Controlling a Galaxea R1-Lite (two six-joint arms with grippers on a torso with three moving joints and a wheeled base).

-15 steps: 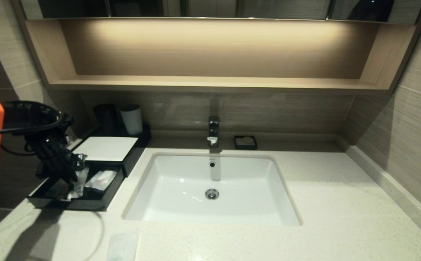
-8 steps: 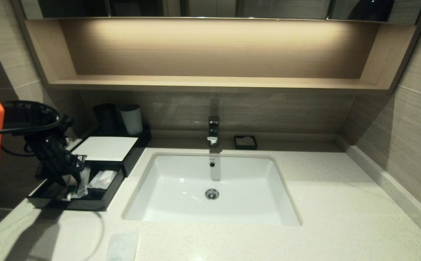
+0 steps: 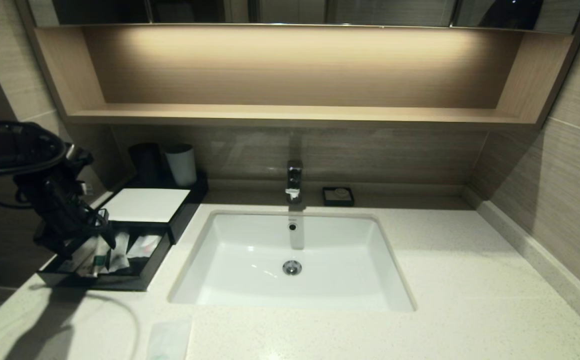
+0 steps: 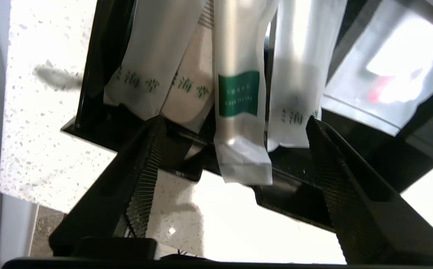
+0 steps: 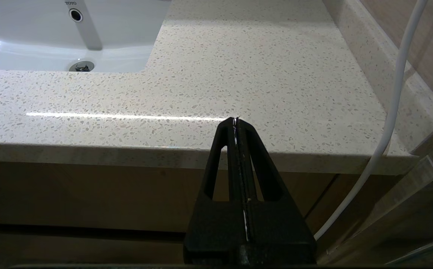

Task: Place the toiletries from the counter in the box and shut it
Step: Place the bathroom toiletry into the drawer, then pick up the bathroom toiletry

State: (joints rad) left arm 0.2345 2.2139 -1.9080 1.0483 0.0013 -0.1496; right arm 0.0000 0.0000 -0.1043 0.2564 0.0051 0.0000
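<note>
The black box [image 3: 185,212] with a white top panel stands at the counter's [image 3: 470,300] back left, its front drawer [image 3: 120,282] pulled out. Several long sachets [image 3: 105,252] and a squarish clear packet [image 3: 142,246] lie in the drawer. My left gripper [image 3: 77,242] is open and empty just above the drawer's left end. In the left wrist view [image 4: 235,119] its jaws stand wide apart. A green-banded sachet [image 4: 239,93] lies between them, its end overhanging the drawer wall [image 4: 313,201]. Another clear packet [image 3: 170,340] lies on the counter's front edge. My right gripper [image 5: 235,119] is shut and empty.
A white inset sink [image 3: 292,260] with a chrome tap [image 3: 294,180] fills the middle. A black cup [image 3: 146,162] and a white cup [image 3: 181,164] stand behind the box. A small black soap dish [image 3: 338,196] sits right of the tap. A wooden shelf [image 3: 295,114] runs above.
My left gripper has opened and moved a little to the left and up, still close over the drawer. The sachets it covered now lie in plain sight in the drawer.
</note>
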